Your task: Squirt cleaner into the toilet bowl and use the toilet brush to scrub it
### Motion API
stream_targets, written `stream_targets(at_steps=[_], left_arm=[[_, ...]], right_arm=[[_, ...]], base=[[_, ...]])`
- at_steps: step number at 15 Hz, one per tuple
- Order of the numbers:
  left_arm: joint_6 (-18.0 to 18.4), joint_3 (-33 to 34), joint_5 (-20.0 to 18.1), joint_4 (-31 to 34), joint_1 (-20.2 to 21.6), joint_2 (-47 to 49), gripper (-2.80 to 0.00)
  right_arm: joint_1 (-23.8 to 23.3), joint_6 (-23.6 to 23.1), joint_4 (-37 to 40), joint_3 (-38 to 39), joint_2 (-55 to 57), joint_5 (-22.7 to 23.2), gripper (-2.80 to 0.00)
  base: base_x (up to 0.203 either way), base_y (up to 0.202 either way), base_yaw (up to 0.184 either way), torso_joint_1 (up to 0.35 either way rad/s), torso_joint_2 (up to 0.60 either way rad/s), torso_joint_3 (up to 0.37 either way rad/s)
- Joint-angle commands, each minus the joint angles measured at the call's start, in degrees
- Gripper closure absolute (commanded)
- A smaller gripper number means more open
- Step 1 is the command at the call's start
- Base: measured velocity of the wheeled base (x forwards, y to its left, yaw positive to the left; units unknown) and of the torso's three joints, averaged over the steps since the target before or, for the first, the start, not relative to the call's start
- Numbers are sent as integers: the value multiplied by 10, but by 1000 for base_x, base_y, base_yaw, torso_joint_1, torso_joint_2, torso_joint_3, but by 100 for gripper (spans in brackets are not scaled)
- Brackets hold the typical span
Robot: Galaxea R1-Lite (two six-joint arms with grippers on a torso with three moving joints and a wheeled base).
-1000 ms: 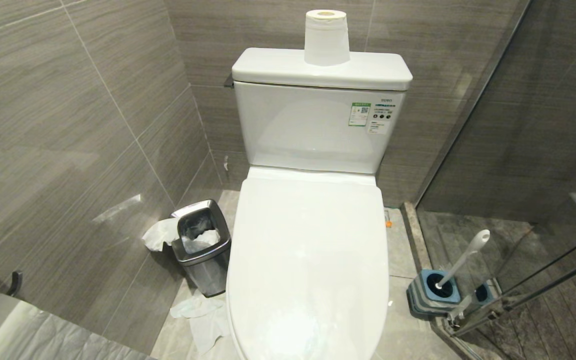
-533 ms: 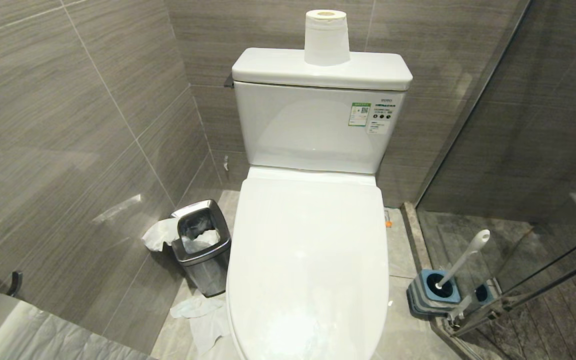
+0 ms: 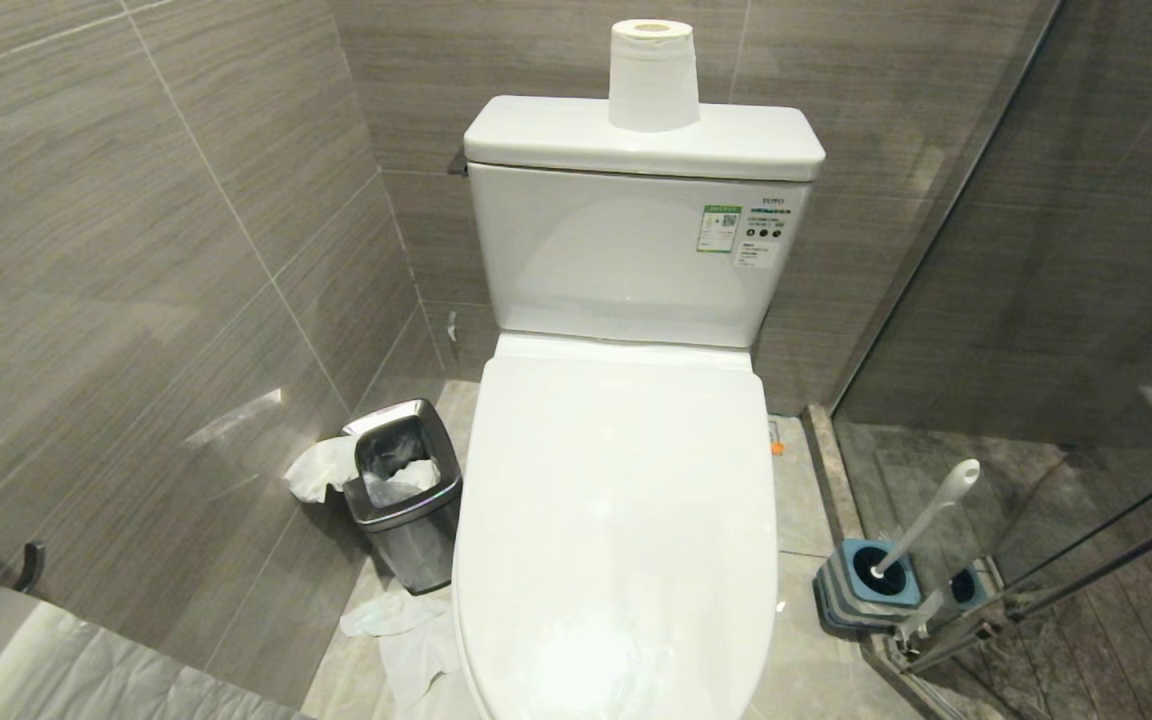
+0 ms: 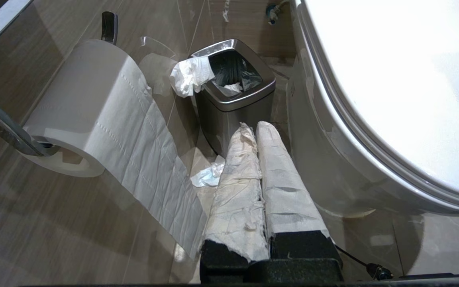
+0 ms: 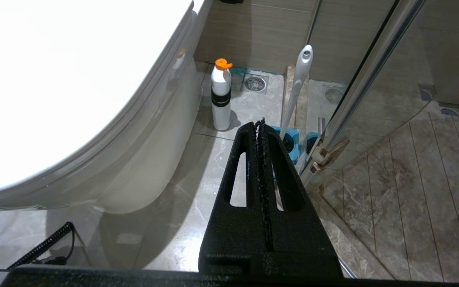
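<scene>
Lid of the toilet bowl (image 3: 616, 520) is down, so nothing's been squirted or scrubbed yet; job's at the very start, I'd say.

Neither arm shows in head view. Left tool (image 4: 258, 126) hangs low on the robot's left of the bowl, paper-wrapped fingers (image 4: 239, 175) pressed together, gripping nothing, aimed at the steel bin (image 4: 233, 85). A wall-mounted paper roll (image 4: 90, 99) trails a sheet beside it. Right tool (image 5: 260, 124) hangs low on the right of the bowl, black fingers closed flat on each other, empty too.

Key relation: the toilet brush (image 5: 298, 85) stands just ahead of the right tool, slightly off to the glass-door side. Its handle leans up and away from the blue holder (image 3: 871, 580), long axis tilted toward the glass, not vertical. A white bottle w/ orange cap (image 5: 221, 95), prob. the cleaner though label isn't readable, stands upright on the floor between bowl and brush, also ahead of the right tool. Both sit on the robot's right, so right arm is clearly nearer; left arm has the bowl in its way.

Lid likely needs lifting first, and the tool must open before any grab.
</scene>
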Motion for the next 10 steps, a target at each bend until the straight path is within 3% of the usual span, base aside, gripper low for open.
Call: stream_targets(at_steps=[1,10], left_arm=[[-1,1,0,0,0,1,0],[-2,1,2,0,0,1,0]], right_arm=[[0,0,0,0,0,0,0],[0,0,0,0,0,0,0]], base=[[0,0,0,0,0,0],[0,0,0,0,0,0]])
